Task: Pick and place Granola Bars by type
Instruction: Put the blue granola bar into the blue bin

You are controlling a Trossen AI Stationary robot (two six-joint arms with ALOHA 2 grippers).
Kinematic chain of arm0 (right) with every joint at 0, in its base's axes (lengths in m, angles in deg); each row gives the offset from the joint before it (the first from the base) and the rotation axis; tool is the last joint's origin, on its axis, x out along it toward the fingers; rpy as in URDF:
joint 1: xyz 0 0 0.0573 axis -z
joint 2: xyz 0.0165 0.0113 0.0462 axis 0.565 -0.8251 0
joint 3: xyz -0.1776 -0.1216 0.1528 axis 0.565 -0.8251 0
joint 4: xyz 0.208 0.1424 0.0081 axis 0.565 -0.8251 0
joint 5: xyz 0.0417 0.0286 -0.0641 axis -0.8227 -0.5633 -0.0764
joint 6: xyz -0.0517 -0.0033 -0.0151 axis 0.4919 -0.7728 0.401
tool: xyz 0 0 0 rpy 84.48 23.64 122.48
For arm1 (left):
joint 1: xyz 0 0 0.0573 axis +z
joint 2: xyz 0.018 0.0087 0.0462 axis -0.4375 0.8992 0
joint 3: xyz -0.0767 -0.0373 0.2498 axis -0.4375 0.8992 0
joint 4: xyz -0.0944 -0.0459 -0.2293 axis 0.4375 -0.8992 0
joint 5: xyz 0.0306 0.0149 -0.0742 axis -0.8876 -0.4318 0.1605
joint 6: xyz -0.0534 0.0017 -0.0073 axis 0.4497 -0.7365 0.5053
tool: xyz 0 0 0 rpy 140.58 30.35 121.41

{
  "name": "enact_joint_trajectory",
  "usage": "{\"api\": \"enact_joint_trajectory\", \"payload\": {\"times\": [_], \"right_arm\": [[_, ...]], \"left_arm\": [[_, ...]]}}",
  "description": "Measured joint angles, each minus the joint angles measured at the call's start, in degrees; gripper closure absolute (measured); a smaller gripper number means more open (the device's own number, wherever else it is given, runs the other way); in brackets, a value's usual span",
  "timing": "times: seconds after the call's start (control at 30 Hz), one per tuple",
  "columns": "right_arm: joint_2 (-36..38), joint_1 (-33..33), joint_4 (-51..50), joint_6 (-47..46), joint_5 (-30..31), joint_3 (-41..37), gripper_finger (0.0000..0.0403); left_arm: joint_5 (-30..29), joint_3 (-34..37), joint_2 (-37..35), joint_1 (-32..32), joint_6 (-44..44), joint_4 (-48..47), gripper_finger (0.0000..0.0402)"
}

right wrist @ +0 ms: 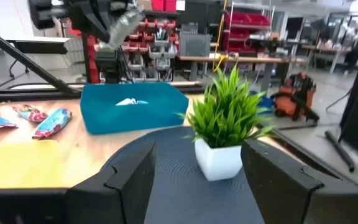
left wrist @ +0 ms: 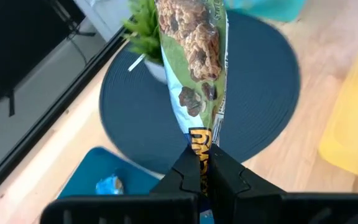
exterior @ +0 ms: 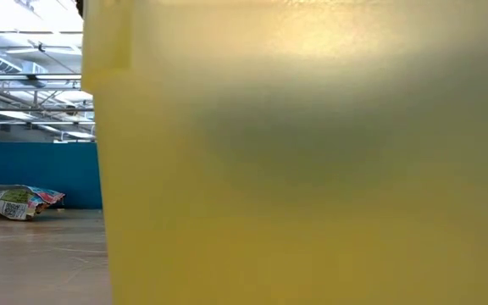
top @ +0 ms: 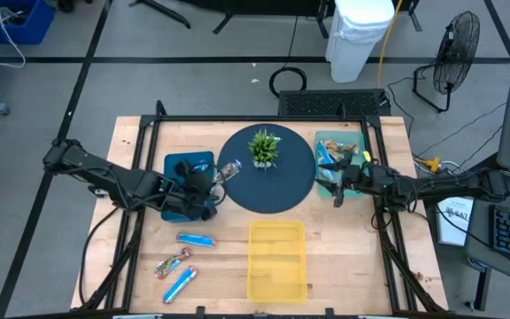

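My left gripper [top: 209,183] hangs over the gap between the blue tray [top: 180,166] and the round dark mat [top: 295,186], shut on a green-and-white granola bar [left wrist: 194,56]. One blue bar [left wrist: 109,185] lies in the blue tray. Two blue bars [top: 196,239] [top: 180,283] and a mixed orange bar [top: 173,263] lie flat on the wood near the front left. More bars sit in the teal tray [top: 330,142]. My right gripper [top: 337,188] is open at the mat's right edge, above the teal tray, touching nothing. My left gripper pinches the bar by its wrapper end [left wrist: 199,144] between the two fingers [left wrist: 185,171]. The bar is lifted clear and sticks out past the fingertips toward the small plant [left wrist: 143,31], along the line of the fingers.
A small green plant in a white pot [top: 264,147] stands on the mat's far half; in the right wrist view it [right wrist: 225,127] shows between my open fingers, farther off. A yellow tray [top: 277,260] lies at the near edge and blocks most of the low view [exterior: 312,169].
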Motion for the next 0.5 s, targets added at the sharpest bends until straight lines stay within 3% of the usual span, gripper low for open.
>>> {"api": "enact_joint_trajectory", "payload": {"times": [0.3, 0.5], "right_arm": [[11.05, 0.0, -14.51, 1.51, 0.01, 0.0, 0.0177], [18.89, 0.0, -22.43, 1.38, 0.0, 0.0, 0.0177]], "left_arm": [[-0.61, 0.0, -0.29, -0.54, 2.68, -2.82, 0.0392], [-4.35, 0.89, -2.67, -3.19, 4.62, -4.32, 0.0392]]}}
